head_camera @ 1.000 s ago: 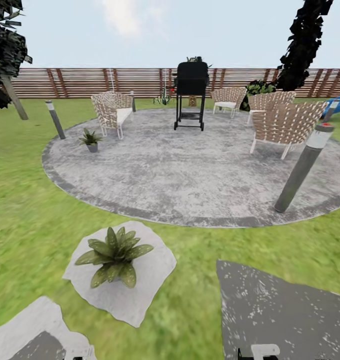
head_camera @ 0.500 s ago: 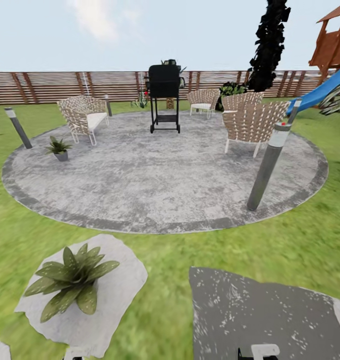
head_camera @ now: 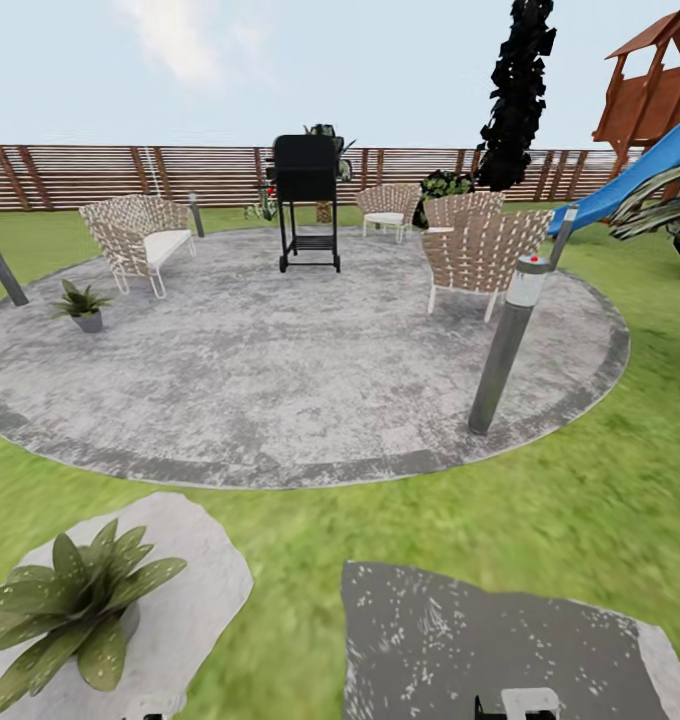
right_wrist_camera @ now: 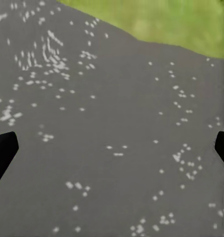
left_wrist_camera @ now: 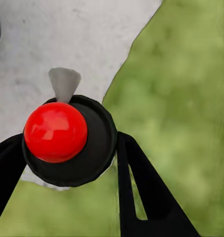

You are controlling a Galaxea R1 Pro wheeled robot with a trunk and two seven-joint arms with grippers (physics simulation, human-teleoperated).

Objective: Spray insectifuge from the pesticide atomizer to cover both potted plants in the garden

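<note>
Turning right — the whole head view has slid left over the last second, so that's our camera and base swinging, not the things moving. The near plant (head_camera: 65, 610) on its pale stone (head_camera: 195, 590) has drifted from near centre to about 7 o'clock of the head view, partly cut by the edge; the far plant (head_camera: 81, 305) sits at 9 o'clock on the patio (head_camera: 310, 370), near a bench (head_camera: 135, 240). A slide (head_camera: 630, 180) has come in at 2 o'clock.

The atomizer (left_wrist_camera: 57, 132) is already in our left gripper (left_wrist_camera: 67, 163) — seen from above, red top over a dark body, black fingers (left_wrist_camera: 136, 182) pinching it on both sides, hanging over the edge of the pale stone and grass. Right gripper (right_wrist_camera: 112, 148) is spread wide with nothing between, over a dark stone (right_wrist_camera: 112, 108).

We judge pickup done, spraying not begun; this turn carries us off the near plant, so we'd need to swing back left or reposition before aiming.
</note>
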